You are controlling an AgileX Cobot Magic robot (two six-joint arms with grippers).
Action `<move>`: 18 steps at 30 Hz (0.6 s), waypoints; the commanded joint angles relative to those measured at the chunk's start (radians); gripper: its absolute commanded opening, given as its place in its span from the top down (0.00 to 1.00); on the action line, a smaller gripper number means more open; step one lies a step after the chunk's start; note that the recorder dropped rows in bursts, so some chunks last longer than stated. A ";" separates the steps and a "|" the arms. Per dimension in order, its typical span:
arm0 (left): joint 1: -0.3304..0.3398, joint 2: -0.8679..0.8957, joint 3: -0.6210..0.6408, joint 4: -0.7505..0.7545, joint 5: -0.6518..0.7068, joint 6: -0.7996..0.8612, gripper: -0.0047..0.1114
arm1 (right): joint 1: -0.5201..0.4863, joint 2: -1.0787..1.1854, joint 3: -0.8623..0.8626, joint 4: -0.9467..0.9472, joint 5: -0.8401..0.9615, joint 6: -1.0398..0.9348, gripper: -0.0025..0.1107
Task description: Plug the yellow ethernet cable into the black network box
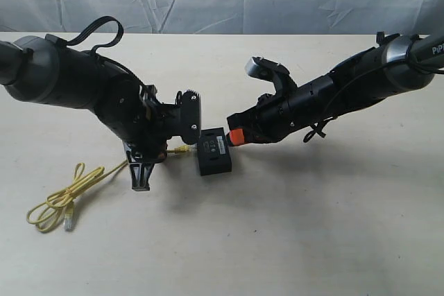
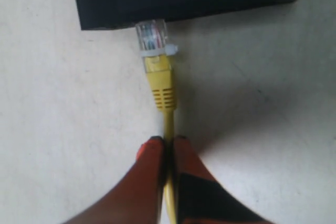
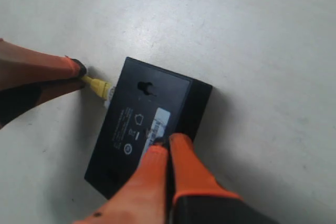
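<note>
Small flat matte-plastic black network box sits near the middle of the pale, slightly scuffed table. Left gripper is at the box's 9 o'clock, its orange fingers pinching the thin bright yellow ethernet cable just behind the ribbed yellow boot. Short grip, I'd say so the limp cord is stiff enough to push. Clear plastic plug at the cable tip, coloured wires showing through it, nose touching the box's side face. Most of the plug body is outside, so judged not seated yet; insertion is the step in hand. Can't see the port itself. Right gripper sits at the box's 2 o'clock, orange fingers pressed together with nothing between them. Tips seem to rest on the top face beside the small white label, probably bracing the light box so it won't slide away under the push. Rest of the cable trails off to 8 o'clock in a loose coil, with the free plug lying slack on the table, not pulling. Box looks hard and smooth and likely skates easily; cord thin and springy.
</note>
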 commanded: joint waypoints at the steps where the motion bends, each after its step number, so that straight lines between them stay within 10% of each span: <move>1: -0.004 -0.032 -0.004 0.000 0.003 0.004 0.96 | -0.002 -0.001 -0.005 0.010 -0.003 -0.022 0.98; 18: -0.004 -0.032 -0.004 0.004 0.009 0.004 0.96 | -0.002 -0.001 -0.005 0.027 0.022 -0.022 0.98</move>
